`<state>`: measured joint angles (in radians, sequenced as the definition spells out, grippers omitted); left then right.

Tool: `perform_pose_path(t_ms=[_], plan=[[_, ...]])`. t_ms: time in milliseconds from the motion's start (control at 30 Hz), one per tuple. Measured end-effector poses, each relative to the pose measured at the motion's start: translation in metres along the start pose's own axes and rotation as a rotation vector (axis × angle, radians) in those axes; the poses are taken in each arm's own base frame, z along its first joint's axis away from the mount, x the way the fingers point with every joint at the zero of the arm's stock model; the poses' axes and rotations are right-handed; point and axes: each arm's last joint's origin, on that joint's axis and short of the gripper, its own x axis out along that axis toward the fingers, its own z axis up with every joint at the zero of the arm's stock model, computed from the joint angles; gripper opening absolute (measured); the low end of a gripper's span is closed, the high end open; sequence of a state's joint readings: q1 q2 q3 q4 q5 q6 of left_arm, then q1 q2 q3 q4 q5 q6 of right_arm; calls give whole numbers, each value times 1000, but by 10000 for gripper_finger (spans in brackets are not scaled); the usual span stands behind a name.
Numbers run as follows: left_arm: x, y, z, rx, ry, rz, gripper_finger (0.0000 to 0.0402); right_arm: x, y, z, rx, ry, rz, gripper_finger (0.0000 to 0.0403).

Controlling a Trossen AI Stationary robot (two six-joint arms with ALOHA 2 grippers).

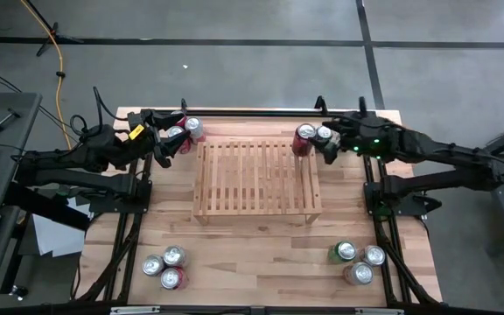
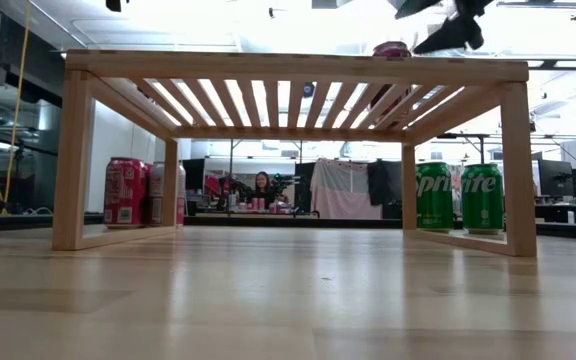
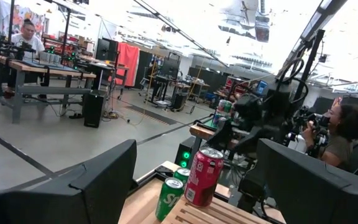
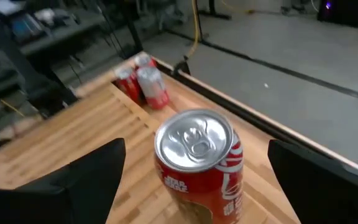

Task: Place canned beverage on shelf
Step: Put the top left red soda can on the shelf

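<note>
The shelf [image 1: 256, 179], a low rack of light wood slats, stands mid-table. A red canned beverage [image 4: 197, 162] stands upright on the shelf's far right corner [image 1: 303, 138]; its top shows over the shelf's edge in the low view [image 2: 391, 48]. My right gripper [image 1: 329, 144] hangs just right of that can, open. Its fingers [image 4: 98, 174] stand wide on either side of the can, clear of it. My left gripper [image 1: 160, 140] waits open and empty by the shelf's far left corner, beside red cans [image 1: 186, 131] standing on the table.
Green cans [image 2: 458, 197] stand on the table at the shelf's far right, under my right gripper. Clusters of cans stand near the front left [image 1: 166, 267] and front right [image 1: 355, 261]. The shelf's slats left of the red can are bare. People sit at desks beyond the table.
</note>
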<state>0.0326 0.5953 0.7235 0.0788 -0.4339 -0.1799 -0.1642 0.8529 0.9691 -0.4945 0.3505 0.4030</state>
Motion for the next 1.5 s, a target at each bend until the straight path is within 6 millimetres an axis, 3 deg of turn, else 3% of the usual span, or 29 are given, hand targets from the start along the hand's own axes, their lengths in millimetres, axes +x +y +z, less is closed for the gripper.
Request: perform_pose_path(t_ms=[133,367,667,833,1000,1100,1233,1500], plan=[[0,0,0,0,0,0,325,-14,2,12,44,-94,140,381],[0,0,0,0,0,-1,325,-20,21,38,57,-293,530,381],[0,0,0,-65,2,-9,325,-15,26,42,65,-331,575,381],[6,9,-1,-159,36,267,325,-13,26,42,92,-318,577,381],[13,28,9,-130,340,625,325,-10,27,41,92,-307,573,381],[11,45,-1,-100,588,868,325,-8,28,40,91,-299,568,381],[13,64,-29,-134,790,1071,325,-4,28,38,91,-279,560,381],[26,97,-81,-246,800,1151,325,2,29,33,106,-222,543,381]])
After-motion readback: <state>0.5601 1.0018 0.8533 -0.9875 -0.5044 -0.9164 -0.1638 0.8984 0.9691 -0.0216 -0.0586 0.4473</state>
